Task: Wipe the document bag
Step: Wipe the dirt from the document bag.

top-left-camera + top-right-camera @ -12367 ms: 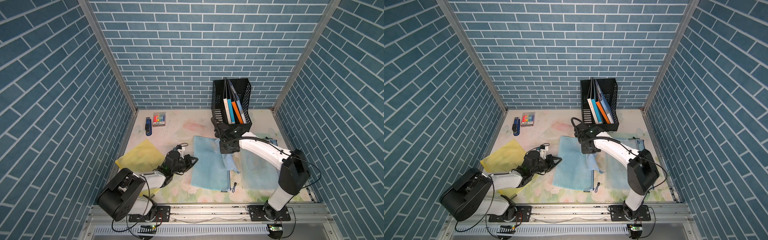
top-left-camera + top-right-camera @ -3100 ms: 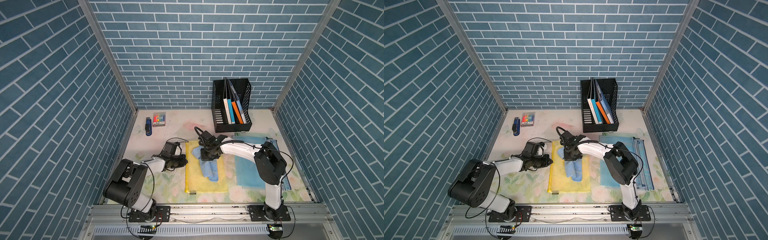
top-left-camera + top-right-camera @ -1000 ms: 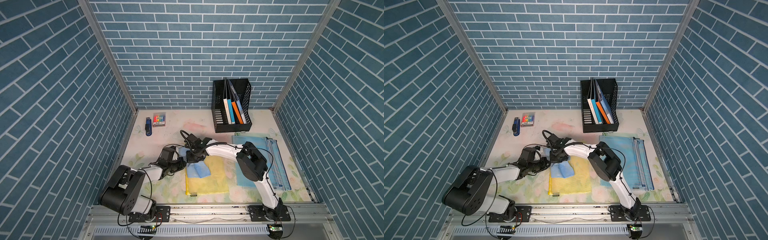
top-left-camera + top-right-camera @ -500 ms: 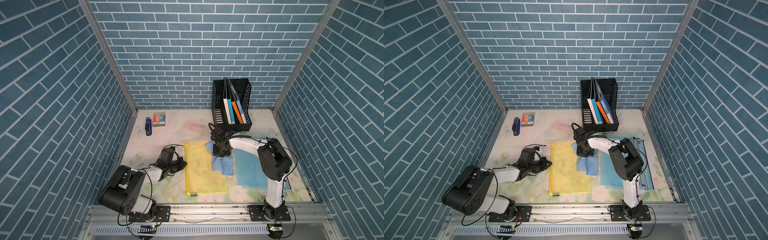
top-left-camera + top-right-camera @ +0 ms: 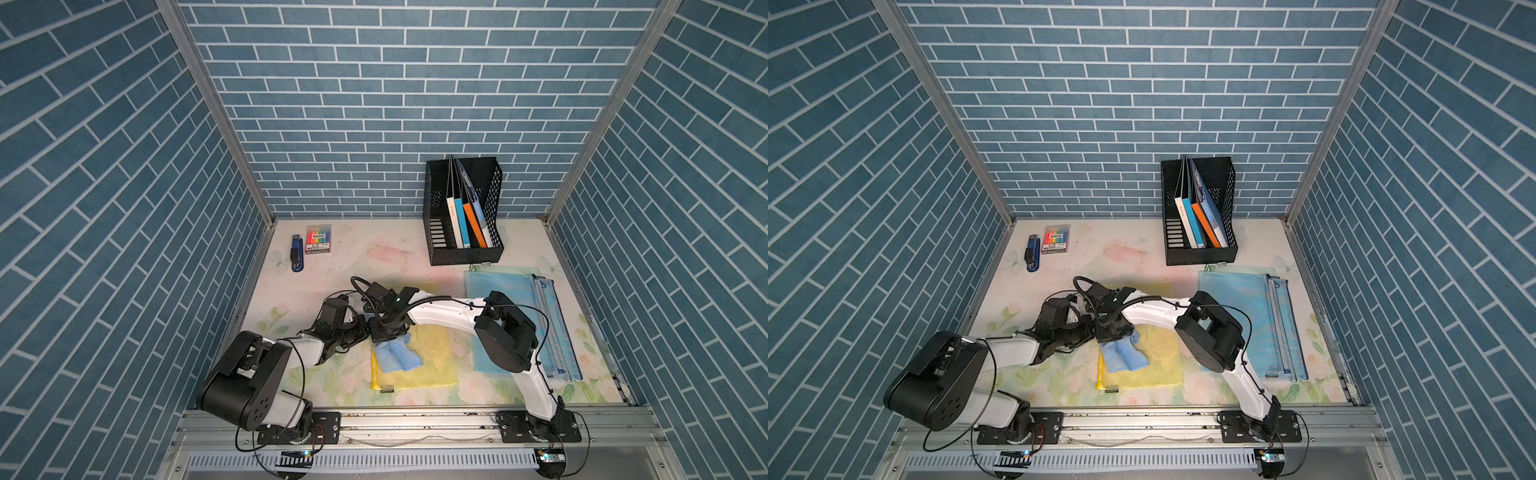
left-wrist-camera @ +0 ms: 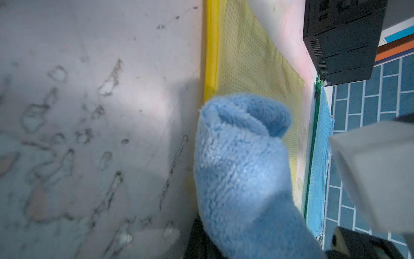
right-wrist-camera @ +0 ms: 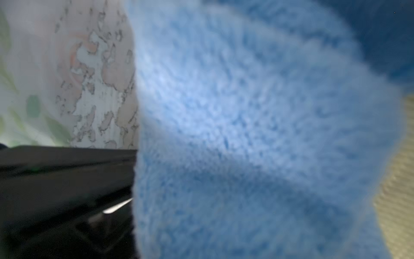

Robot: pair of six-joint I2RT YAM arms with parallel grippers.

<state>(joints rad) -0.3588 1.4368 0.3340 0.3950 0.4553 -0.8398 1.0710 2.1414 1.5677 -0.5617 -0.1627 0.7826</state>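
- The yellow document bag [image 5: 432, 357] [image 5: 1158, 361] lies flat on the table [image 5: 332, 282] [image 5: 1059, 278], in the near middle. Its black zip pull [image 5: 387, 390] [image 5: 1113, 390] is at its near left corner.
- The blue cloth [image 5: 397, 357] [image 5: 1123, 357] lies bunched on the left part of the bag and overlaps its left edge.
- The right hand [image 5: 388, 332] [image 5: 1115, 332] is clamped on the far end of the cloth. Both top views show it coming in from the right across the bag, with the fingertips buried in the fabric.
- The left hand [image 5: 359, 330] [image 5: 1088, 331] is closed, low at the bag's left edge and just beside the right hand. I cannot tell whether it pinches the bag.
- The left wrist view shows the bag's mesh weave [image 6: 246, 58] and solid yellow border, with the cloth [image 6: 242, 168] rising over that border. The hand's own fingers are not clear there.
- The right wrist view is almost filled by blurred cloth [image 7: 246, 123], with a strip of yellow mesh [image 7: 401, 179] at one side.
- The blue document bags [image 5: 511, 286] [image 5: 1237, 291] lie stacked to the right, partly under the right arm. Their green zip shows only in the left wrist view [image 6: 320, 157].
- The black file rack [image 5: 461, 253] [image 5: 1200, 253] stands at the far right and holds upright folders.
- A blue stapler [image 5: 296, 257] [image 5: 1031, 255] and a pack of coloured pens [image 5: 318, 240] [image 5: 1057, 240] lie side by side at the far left, seen in both top views only.
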